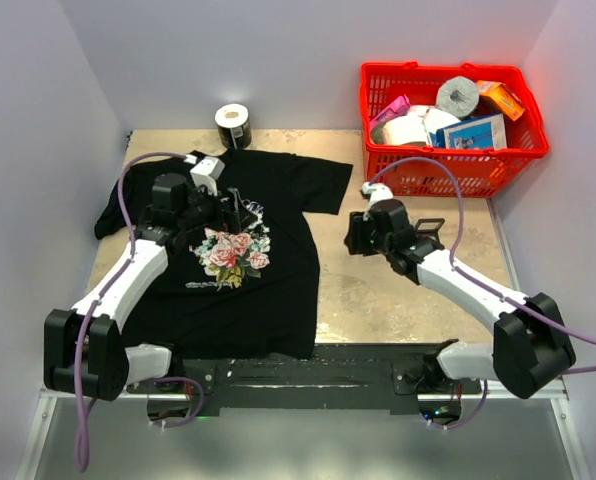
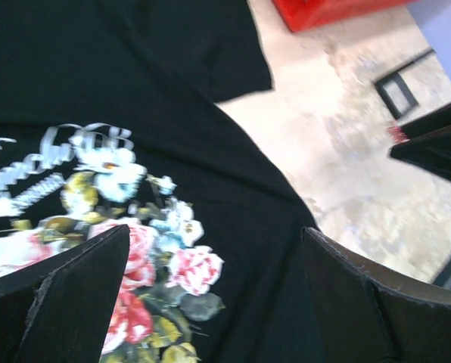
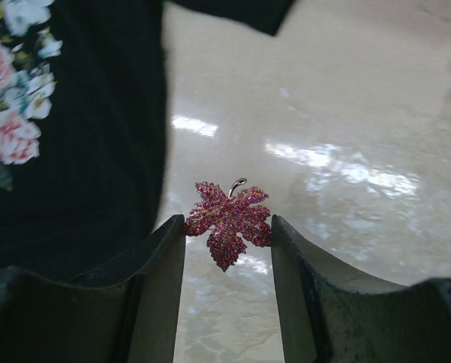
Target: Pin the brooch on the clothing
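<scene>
I am clamping my right gripper (image 3: 227, 234) on the brooch (image 3: 228, 215), holding it above the bare desk (image 3: 346, 113) just beside the black T-shirt (image 3: 97, 151). My left gripper (image 2: 214, 253) is hanging wide apart over the printed roses (image 2: 195, 268).

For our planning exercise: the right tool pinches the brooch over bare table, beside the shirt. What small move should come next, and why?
Probably slide the right tool left over the shirt: the brooch is gripped between its fingers, but hangs above bare table, off the fabric.
</scene>
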Motion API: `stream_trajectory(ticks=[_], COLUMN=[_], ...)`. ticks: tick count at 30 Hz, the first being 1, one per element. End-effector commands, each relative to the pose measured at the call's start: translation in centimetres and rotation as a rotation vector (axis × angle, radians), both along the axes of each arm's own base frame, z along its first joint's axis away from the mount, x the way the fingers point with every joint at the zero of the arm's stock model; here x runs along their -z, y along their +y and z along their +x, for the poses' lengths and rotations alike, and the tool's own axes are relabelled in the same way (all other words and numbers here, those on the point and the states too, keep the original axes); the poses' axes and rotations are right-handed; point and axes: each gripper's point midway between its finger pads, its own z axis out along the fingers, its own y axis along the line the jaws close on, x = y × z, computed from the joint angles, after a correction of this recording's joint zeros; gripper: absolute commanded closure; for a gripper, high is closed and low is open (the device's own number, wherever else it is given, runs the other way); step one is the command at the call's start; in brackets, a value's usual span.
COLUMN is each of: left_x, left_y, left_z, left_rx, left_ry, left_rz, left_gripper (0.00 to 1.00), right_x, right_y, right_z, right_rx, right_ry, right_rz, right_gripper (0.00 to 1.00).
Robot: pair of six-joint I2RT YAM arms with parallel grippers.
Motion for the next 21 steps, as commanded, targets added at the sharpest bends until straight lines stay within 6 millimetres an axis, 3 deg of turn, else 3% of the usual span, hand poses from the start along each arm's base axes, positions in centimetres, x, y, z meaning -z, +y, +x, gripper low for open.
stream_trajectory(ticks=[1, 8, 11, 16, 21], left_x=[-1.5, -0.1, 0.7, 1.8, 3.0], left_y=[-3.3, -5.3, -5.8, -7.2, -8.3], left_z=[-0.8, -1.8, -2.1, -2.9, -3.8], left_rx=[0.136, 0.207, 0.231, 0.284, 0.343], left_ry=[-0.011, 0.072, 0.115, 0.171, 0.238], left_rz=[-0.119, -0.175, -0.194, -0.205, -0.229], left_gripper=[0.01, 0.02, 0.02, 0.05, 0.15], right_x=[-3.2, -4.4, -4.4, -4.8, -5.7], right_y=[5.2, 12.2, 14.2, 16.5, 17.0], right_z=[-0.5, -3.5, -4.2, -4.6, -4.3], right_rx=[-0.165, -0.352, -0.394, -0.422, -0.421], right_ry=[-0.115, -0.189, -0.207, -0.227, -0.256], right_rz=[0.069, 0.063, 0.039, 0.028, 0.030], right_gripper=[0.76, 0.76, 0.76, 0.76, 0.76])
